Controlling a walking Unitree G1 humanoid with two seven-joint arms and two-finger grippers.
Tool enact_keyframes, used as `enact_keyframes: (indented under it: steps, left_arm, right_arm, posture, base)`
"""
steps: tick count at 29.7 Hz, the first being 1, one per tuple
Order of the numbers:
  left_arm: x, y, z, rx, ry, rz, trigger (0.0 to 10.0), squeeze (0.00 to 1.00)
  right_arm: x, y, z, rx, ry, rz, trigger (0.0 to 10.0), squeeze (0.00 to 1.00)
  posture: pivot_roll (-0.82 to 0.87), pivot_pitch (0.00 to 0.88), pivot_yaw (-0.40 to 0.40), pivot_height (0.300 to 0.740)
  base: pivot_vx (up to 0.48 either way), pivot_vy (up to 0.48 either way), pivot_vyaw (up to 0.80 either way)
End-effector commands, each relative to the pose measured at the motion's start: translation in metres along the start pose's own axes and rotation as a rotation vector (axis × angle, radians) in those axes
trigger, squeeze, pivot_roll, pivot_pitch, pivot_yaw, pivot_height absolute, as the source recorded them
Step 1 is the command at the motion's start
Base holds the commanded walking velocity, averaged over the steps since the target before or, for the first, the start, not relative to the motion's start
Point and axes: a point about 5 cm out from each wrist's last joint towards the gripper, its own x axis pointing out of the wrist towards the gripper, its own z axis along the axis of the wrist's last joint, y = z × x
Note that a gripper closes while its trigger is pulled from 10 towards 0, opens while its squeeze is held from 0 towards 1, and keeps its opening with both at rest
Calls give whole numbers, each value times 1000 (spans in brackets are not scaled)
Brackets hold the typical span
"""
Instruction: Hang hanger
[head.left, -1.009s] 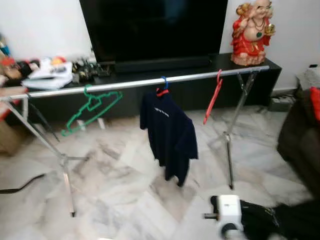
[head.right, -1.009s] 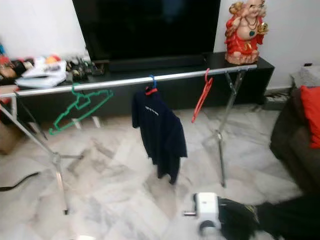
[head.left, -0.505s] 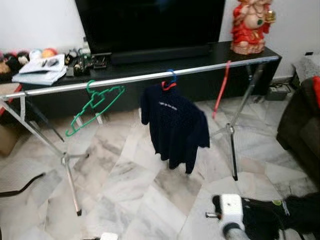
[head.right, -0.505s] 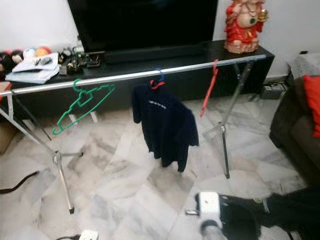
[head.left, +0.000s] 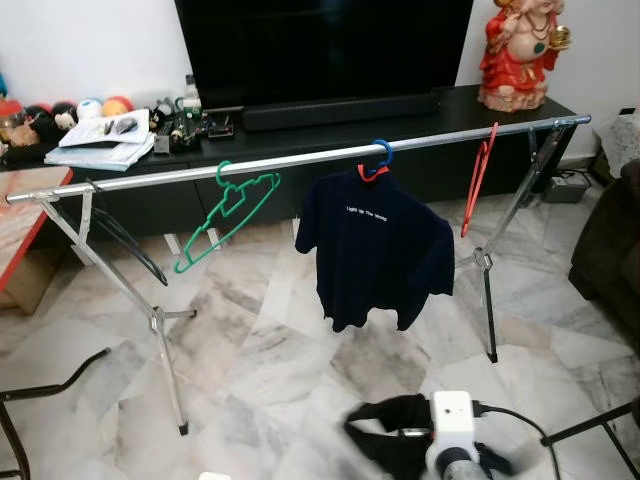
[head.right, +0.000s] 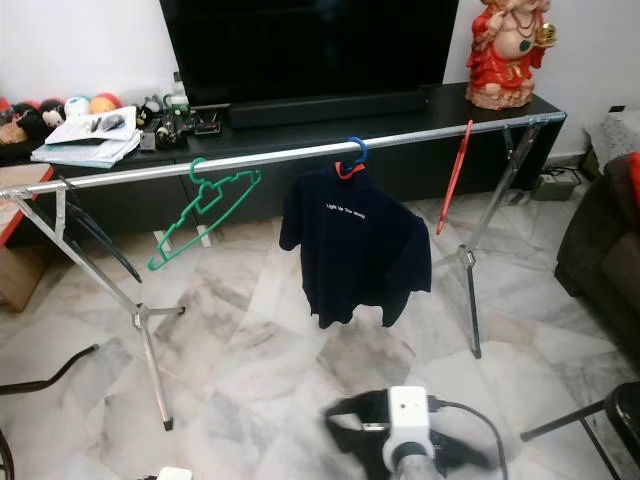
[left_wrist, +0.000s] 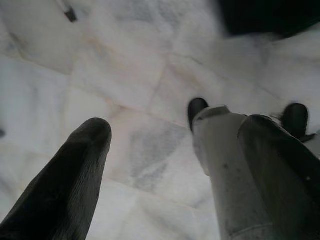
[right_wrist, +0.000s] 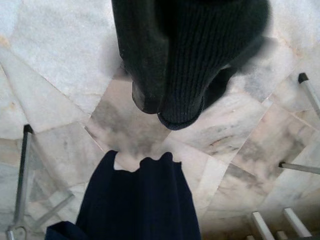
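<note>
The right gripper (head.left: 400, 440), low at the frame's bottom centre, grips a dark knitted garment (right_wrist: 190, 55); no hanger shows in it. The left gripper (left_wrist: 165, 150) hangs spread over bare floor. Above, centre-frame, the rail (head.left: 300, 160) carries a green hanger (head.left: 225, 215), navy shirt (head.left: 375, 250) and red hanger (head.left: 478, 178). Judged approach stage: next, bring the garment to the left gripper

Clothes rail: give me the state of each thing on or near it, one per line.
Rail: level on its stands.
Green hanger: bare, hooked on, tilted.
Blue hanger: on rail, carrying shirt.
Navy shirt: hanging, front facing camera.
Red hanger: bare, hanging edge-on.
Right gripper: low over floor, black cloth around it.
</note>
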Motion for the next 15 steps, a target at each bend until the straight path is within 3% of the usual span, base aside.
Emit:
enact_keyframes:
  steps: [1, 8, 11, 15]
  left_arm:
    - [-2, -3, -6, -4, -4, 3, 10000, 0]
    - [-4, -6, -1, -13, -116, 19, 10000, 0]
    - [-8, 38, 41, 20, -335, 52, 10000, 0]
    - [-12, 40, 75, 66, -488, 40, 10000, 0]
  right_arm:
    - [0, -5, -1, 1, 8, -25, 10000, 0]
    - [-5, -15, -14, -6, 80, -81, 10000, 0]
    - [-7, -21, -21, 15, 119, -121, 10000, 0]
    - [-10, -26, -28, 38, 160, -159, 10000, 0]
  posture:
    - [24, 7, 84, 740]
    - [44, 0, 75, 740]
    - [56, 0, 68, 740]
    - [71, 0, 62, 740]
  base:
    - [0, 0, 0]
    - [0, 0, 0]
    - [0, 0, 0]
    - [0, 0, 0]
